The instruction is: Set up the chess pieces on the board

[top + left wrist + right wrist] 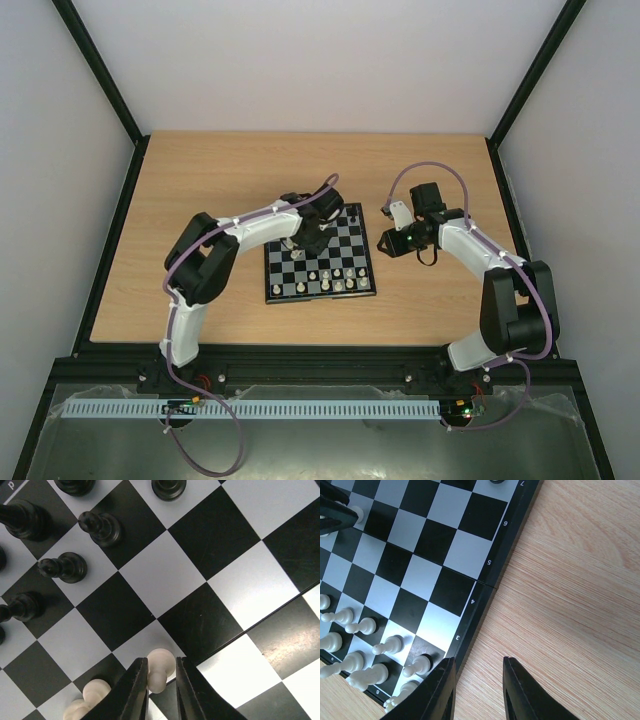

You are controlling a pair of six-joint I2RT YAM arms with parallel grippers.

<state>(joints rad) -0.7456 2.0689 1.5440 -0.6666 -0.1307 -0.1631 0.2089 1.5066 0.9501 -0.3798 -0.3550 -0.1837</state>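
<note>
I see a black-and-white checkered board [427, 577], cream pieces [362, 626], black pieces [65, 566] and a pale wood-grain tabletop [570, 605].

The left arm [258, 226] and the right arm [466, 243] were built alike, with smooth white shells over the long links and bulky matte black housings at the joints. A thin purple cable [432, 165] ran along each arm, arching clear of the links in loops and held down by small white clips. The bases [165, 378] were black and blocky, each with tiny green and red specks of light just below it. The left end effector [161, 666] and the right end effector [479, 662] each carried two black plastic fingers [517, 690], tapered toward the tips, with flat inner faces and faintly glossy edges.
</note>
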